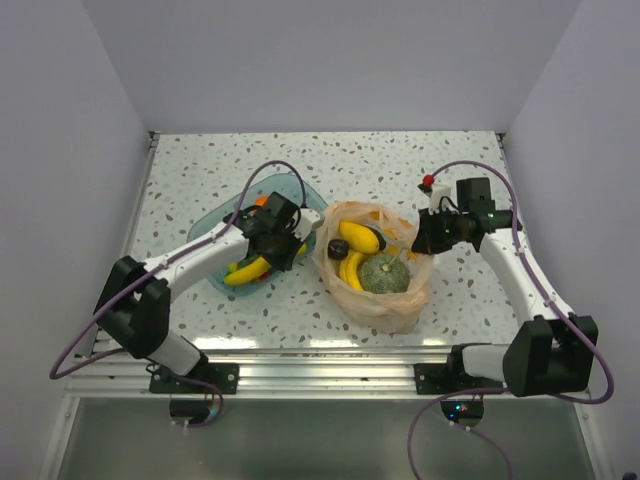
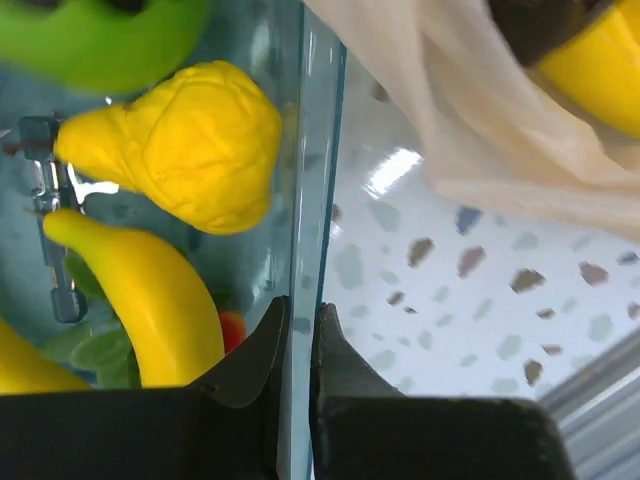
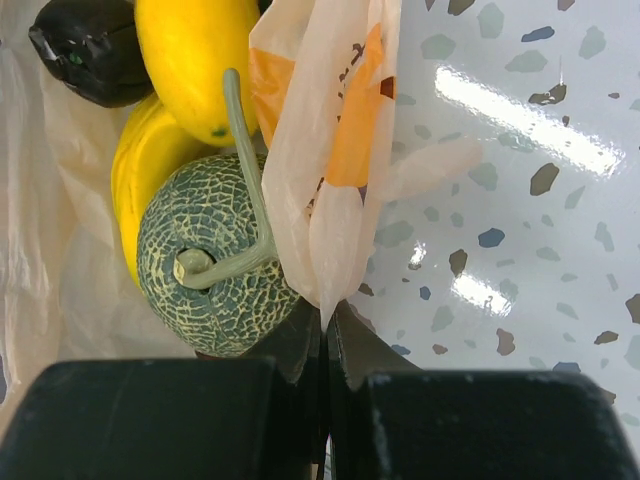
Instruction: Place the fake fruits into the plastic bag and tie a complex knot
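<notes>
Left end effector (image 2: 302,322): jaws almost together, pinching the blue tray (image 2: 312,150) by the wall that faces the bag; no fruit held, probably gripping to steady or shift the tray
Right end effector (image 3: 325,318): clamped shut on a fold of the plastic bag (image 3: 335,140) at its right rim, lifting that edge so the mouth gapes upward
Bag position: on the surface (image 3: 520,250) mid-scene, just right of the tray, handles untied
Inside bag: melon (image 3: 205,250), banana (image 3: 140,170), plump yellow fruit (image 3: 190,50), dark plum (image 3: 90,50)
Left in tray: long banana (image 2: 150,300), lumpy yellow fruit (image 2: 190,145), green fruit (image 2: 100,40)
Progress: the fake fruits are only partly bagged, knot not yet begun
</notes>
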